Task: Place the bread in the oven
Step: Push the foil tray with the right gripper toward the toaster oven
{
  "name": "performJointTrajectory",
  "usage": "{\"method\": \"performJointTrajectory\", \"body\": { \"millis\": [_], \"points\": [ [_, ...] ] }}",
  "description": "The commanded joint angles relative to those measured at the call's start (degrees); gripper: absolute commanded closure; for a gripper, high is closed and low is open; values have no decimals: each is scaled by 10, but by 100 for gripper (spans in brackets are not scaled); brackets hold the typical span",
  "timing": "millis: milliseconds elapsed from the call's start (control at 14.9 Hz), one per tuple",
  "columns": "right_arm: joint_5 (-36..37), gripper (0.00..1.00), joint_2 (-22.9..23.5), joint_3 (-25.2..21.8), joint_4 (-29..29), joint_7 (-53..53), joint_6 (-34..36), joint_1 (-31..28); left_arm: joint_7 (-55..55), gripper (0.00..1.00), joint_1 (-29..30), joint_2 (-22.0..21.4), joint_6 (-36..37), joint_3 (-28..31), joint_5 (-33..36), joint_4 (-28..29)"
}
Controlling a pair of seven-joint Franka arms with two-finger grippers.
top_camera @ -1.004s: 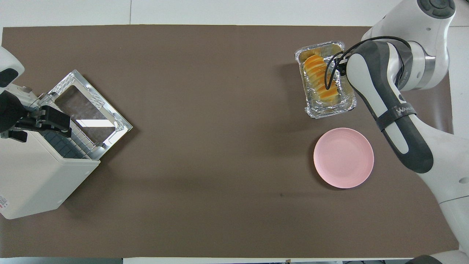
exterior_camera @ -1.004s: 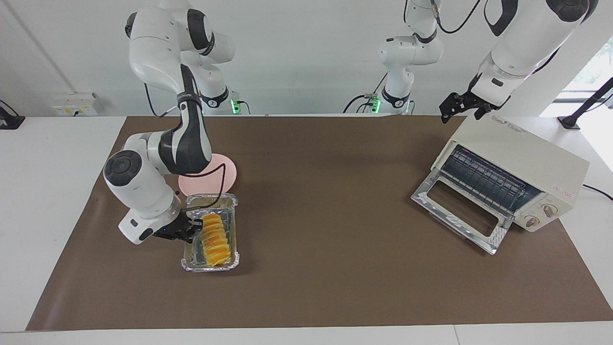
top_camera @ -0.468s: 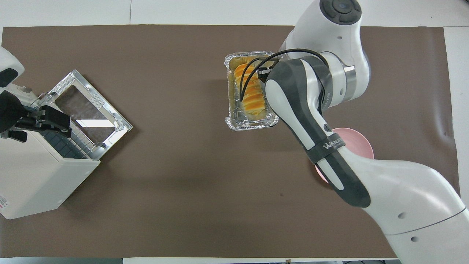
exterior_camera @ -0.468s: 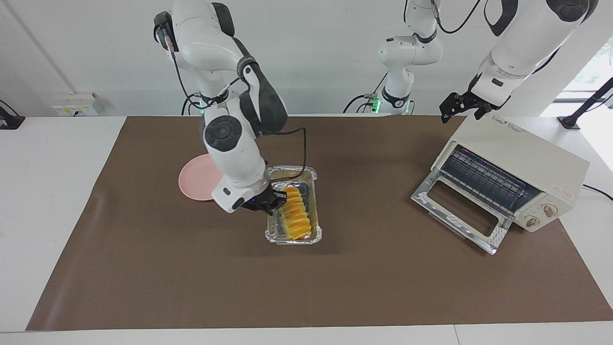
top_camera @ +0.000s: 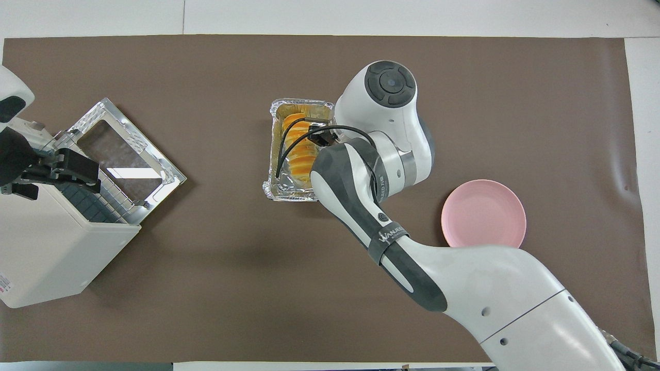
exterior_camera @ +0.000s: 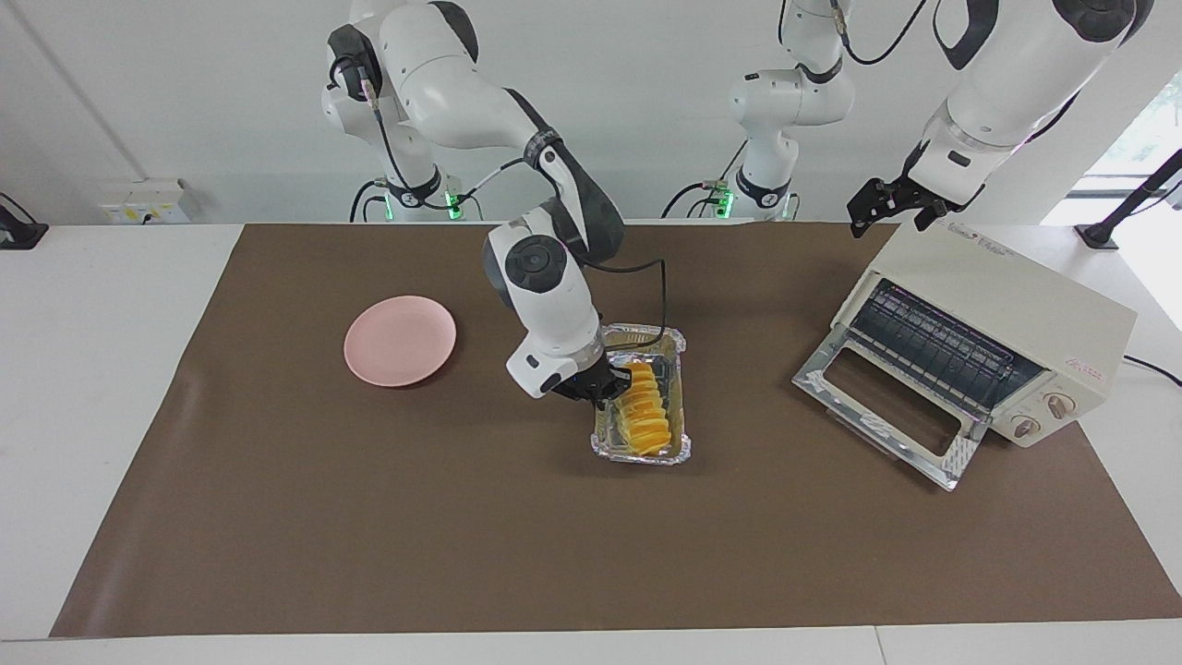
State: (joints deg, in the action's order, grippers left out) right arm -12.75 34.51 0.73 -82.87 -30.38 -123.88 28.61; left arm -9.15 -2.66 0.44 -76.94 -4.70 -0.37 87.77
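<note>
From the overhead view we see our left gripper [top_camera: 62, 167] over the oven [top_camera: 51, 242] at the left arm's end of the worktop [top_camera: 206, 288]; it is open. The oven's door [exterior_camera: 882, 416] lies open, and only the facing view shows its knobs. Farther out sits the pink plate [exterior_camera: 400, 341]. Our right gripper [exterior_camera: 605, 386] is clamped on the foil tray [exterior_camera: 679, 346] near mid-worktop, the bread [exterior_camera: 644, 413] lying inside; overhead, our arm hides this grip.
</note>
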Motion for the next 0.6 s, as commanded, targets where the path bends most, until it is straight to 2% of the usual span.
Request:
{"method": "performJointTrajectory", "body": {
  "millis": [0, 335, 468, 535],
  "points": [
    [-10, 100, -35, -2, -70, 64, -37, -2, 2, 0, 7, -20, -13, -3, -9, 23],
    [-11, 100, -51, -2, -127, 86, -94, 0, 2, 0, 7, -20, -13, -3, -9, 23],
    [-12, 100, -51, -2, -126, 85, -94, -2, 4, 0, -1, -38, 28, -7, -11, 11],
    [-12, 76, -51, -2, -126, 84, -93, -3, 3, 0, -2, -50, 45, -7, -9, 19]
  ]
}}
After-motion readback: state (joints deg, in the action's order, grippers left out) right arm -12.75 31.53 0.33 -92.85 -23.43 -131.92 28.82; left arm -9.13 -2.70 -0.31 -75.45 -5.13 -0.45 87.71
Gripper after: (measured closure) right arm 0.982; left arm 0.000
